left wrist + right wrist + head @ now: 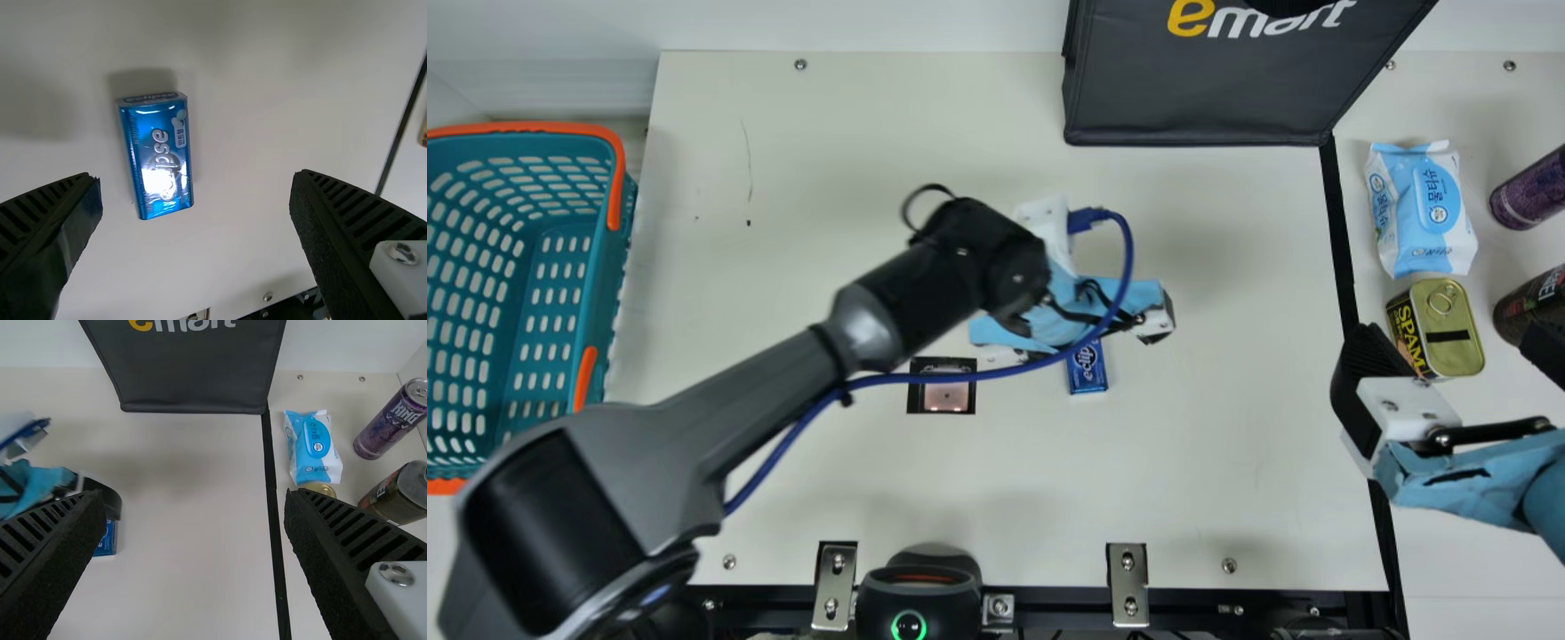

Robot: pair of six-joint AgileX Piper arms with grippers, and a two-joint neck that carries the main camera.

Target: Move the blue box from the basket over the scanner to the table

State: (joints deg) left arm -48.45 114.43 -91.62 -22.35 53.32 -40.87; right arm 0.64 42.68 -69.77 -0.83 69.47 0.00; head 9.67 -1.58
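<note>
One teal basket (pixel 616 253) is being seen at left. On the surface (pixel 1227 462), one blue box (pixel 157 157), likely light, stiff and slick, is being overhung by the wide-spread left tool (pixel 197 179), mid-side gripping being favored. One wipes pack (pixel 1423 209) is being neighbored by the right tool (pixel 193 496), also wide.

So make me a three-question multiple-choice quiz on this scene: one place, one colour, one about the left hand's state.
1. Where is the blue box?
A: in the basket
B: on the table
C: in the dark bag

2. What colour is the basket's mesh?
A: teal
B: red
C: yellow

3. How is the left hand?
A: shut on the box
B: shut and empty
C: open

Key:
1 B, it lies on the cream surface.
2 A, the slotted walls are teal.
3 C, its fingers stand wide apart.
</note>
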